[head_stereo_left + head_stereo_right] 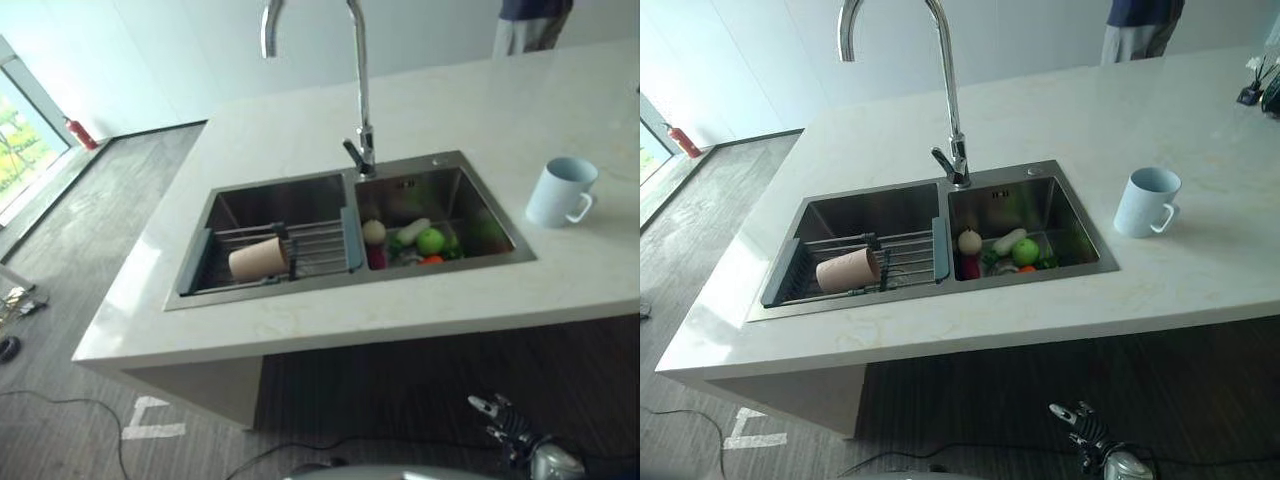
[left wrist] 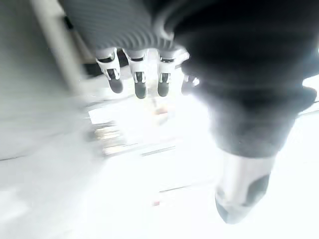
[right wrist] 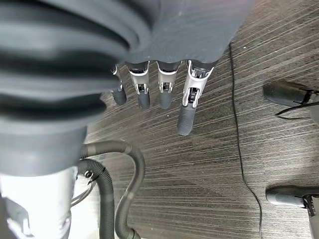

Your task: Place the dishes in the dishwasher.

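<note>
A tan cup (image 1: 258,258) lies on its side on a wire rack (image 1: 300,252) that spans the left basin of the double sink (image 1: 190,300). A pale blue mug (image 1: 560,192) stands upright on the white counter (image 1: 470,100) to the right of the sink, well apart from the cup. No writing can be read on either dish. The right basin holds a green apple (image 1: 430,241) among other produce, too small to tell apart. A tall curved faucet (image 1: 361,90) rises behind the divider between the basins.

The right hand (image 1: 505,424) hangs low beneath the counter edge, holding nothing; its wrist view shows its fingers (image 3: 185,117) straight and relaxed above a striped dark floor (image 3: 209,164). The left hand (image 2: 149,45) in its wrist view has loose fingers (image 2: 140,84), empty, over a bright washed-out background.

The head views alone show a person (image 1: 1140,25) standing beyond the counter and a red fire extinguisher (image 1: 82,134) by the far wall.
</note>
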### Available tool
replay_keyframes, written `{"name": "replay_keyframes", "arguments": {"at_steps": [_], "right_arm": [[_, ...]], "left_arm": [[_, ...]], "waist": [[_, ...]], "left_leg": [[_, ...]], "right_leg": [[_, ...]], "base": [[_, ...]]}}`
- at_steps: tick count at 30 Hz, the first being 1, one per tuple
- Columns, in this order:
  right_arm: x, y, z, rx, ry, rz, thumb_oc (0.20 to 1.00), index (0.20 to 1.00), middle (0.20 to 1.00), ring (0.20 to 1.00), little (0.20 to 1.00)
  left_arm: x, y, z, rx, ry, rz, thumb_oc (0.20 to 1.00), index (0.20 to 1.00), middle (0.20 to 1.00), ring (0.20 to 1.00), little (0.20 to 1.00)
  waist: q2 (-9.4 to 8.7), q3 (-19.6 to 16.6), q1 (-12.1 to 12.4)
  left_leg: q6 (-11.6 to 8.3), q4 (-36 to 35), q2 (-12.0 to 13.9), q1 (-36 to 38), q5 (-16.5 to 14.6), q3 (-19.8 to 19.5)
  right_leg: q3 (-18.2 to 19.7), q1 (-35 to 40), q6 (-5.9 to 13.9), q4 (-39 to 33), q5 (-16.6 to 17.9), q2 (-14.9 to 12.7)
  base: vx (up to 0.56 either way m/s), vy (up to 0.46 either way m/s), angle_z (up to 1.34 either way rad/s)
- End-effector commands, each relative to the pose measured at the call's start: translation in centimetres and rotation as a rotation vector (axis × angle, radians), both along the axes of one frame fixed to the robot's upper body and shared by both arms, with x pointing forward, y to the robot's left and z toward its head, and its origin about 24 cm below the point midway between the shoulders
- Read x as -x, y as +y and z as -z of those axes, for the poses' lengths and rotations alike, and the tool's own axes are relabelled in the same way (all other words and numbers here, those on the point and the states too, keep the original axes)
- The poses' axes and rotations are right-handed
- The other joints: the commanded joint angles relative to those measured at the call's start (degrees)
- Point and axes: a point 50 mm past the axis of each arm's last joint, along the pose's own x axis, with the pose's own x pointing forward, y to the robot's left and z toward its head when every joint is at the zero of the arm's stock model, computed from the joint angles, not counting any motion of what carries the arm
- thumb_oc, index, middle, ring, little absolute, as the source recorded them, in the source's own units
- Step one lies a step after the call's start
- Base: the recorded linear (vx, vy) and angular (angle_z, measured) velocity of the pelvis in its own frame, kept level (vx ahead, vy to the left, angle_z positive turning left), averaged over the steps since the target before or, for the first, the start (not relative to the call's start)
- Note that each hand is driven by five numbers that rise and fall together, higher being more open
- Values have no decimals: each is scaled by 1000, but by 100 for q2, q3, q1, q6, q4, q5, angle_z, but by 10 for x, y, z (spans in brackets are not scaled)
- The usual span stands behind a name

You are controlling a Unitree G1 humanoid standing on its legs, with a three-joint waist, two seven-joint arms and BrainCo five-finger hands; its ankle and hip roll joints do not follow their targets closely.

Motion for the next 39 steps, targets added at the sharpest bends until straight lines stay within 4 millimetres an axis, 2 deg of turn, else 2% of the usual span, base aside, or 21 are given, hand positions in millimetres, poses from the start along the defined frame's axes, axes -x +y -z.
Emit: {"name": "replay_keyframes", "arguments": {"at_steps": [1,2,4,5,7,8,9,11,13,15,16,18,21,28,30,31,32,39], "right_arm": [[-42,27,-10,-73,-125,24,1000,1000,1000,1000,1000],[-40,31,-10,-82,-120,26,1000,1000,1000,1000,1000],[-38,33,-9,-87,-111,15,1000,1000,1000,1000,1000],[-36,34,-8,-92,-105,16,1000,1000,1000,1000,1000],[-33,37,-6,-102,-96,3,1000,1000,1000,1000,1000],[-32,36,-5,-103,-94,10,1000,1000,1000,1000,1000],[-29,37,-3,-107,-84,6,1000,1000,1000,1000,1000],[-19,39,2,-110,-58,-10,1000,1000,1000,1000,1000],[-11,40,5,-108,-40,-40,1000,1000,1000,1000,1000],[-8,41,6,-108,-32,-49,1000,1000,1000,1000,1000],[-4,41,8,-111,-18,-58,1000,1000,1000,1000,1000],[1,40,9,-117,-8,-62,1000,1000,1000,1000,1000],[4,39,9,-119,-14,-67,1000,1000,1000,1000,1000],[-11,33,0,-106,-66,-74,1000,1000,1000,1000,1000],[-20,28,-7,-98,-106,-78,1000,1000,1000,1000,1000],[-24,25,-10,-98,-124,-79,1000,1000,1000,1000,1000],[-26,25,-11,-97,-129,-82,1000,1000,1000,1000,1000],[-31,21,-18,-84,-141,-97,1000,1000,1000,1000,1000]], "left_arm": [[-22,-10,-43,-349,116,-108,1000,1000,1000,1000,1000],[-37,-27,-105,-633,141,-143,1000,1000,1000,1000,1000],[-55,-52,-153,-824,88,-98,1000,1000,1000,1000,1000],[-74,-78,-178,-946,50,21,1000,1000,1000,1000,1000],[-105,-117,-184,-1003,11,233,1000,1000,1000,1000,1000],[-112,-122,-184,-1001,6,264,1000,1000,1000,1000,1000],[-129,-141,-175,-997,-1,366,1000,1000,1000,1000,1000],[-157,-173,-146,-967,4,545,1000,1000,1000,1000,1000],[-174,-194,-118,-961,21,650,1000,1000,1000,1000,1000],[-179,-203,-109,-994,35,673,1000,1000,1000,1000,1000],[-186,-222,-99,-1090,75,708,1000,1000,1000,1000,1000],[-193,-242,-91,-1157,130,769,1000,1000,1000,1000,1000],[-204,-257,-78,-1147,199,849,1000,1000,1000,1000,1000],[-216,-263,-44,-1047,297,977,1000,1000,1000,1000,1000],[-219,-259,-27,-1013,371,1023,1000,1000,1000,1000,1000],[-218,-256,-12,-1016,474,1044,1000,1000,1000,1000,1000],[-217,-253,-7,-1020,517,1049,1000,1000,1000,1000,1000],[-209,-226,15,-949,680,1017,1000,1000,1000,1000,1000]], "waist": [[-140,346,43],[-169,307,43],[-187,278,-13],[-204,254,-60],[-245,246,-195],[-245,236,-160],[-270,241,-215],[-328,250,-275],[-395,273,-347],[-428,285,-379],[-488,319,-443],[-554,371,-491],[-616,475,-554],[-672,838,-533],[-645,1001,-518],[-622,1058,-504],[-614,1076,-500],[-550,1164,-472]], "left_leg": [[-23,43,5,113,-494,200],[-35,43,2,126,-509,236],[-50,43,6,151,-527,282],[-67,43,4,174,-550,314],[-80,43,-1,206,-582,350],[-81,43,-2,209,-587,354],[-62,43,-1,164,-492,433],[-65,43,3,185,-507,459],[-61,43,7,200,-517,497],[-53,43,9,206,-522,518],[-39,43,17,207,-522,558],[-30,43,29,187,-511,596],[-22,43,47,113,-471,657],[-29,43,80,-278,-308,706],[-34,43,67,-408,-250,661],[-49,43,63,-427,-230,634],[-53,43,63,-433,-219,632],[-59,43,42,-493,-172,634]], "right_leg": [[162,241,259,49,-531,-78],[167,243,284,45,-511,-72],[198,247,302,40,-505,-68],[227,248,322,32,-501,-62],[273,247,329,30,-506,-53],[278,248,330,29,-508,-53],[248,186,293,29,-423,-50],[341,161,298,30,-419,-42],[411,138,316,27,-402,-40],[437,125,325,26,-394,-43],[481,94,341,30,-373,-50],[527,33,371,35,-334,-60],[589,-81,411,38,-280,-72],[659,-460,437,28,-166,-83],[690,-563,426,21,-149,-78],[673,-573,428,22,-144,-81],[665,-577,428,26,-141,-87],[629,-628,434,35,-121,-106]], "base": [[27,-61,15],[32,-46,10],[50,-48,3],[62,-38,1],[54,-22,-2],[0,0,0],[-19,43,-6],[17,73,-17],[34,96,-19],[18,72,-22],[14,71,-25],[0,62,-11],[-39,47,-6],[-118,29,-11],[-135,21,3],[-47,16,3],[0,0,0],[-6,9,0]]}}
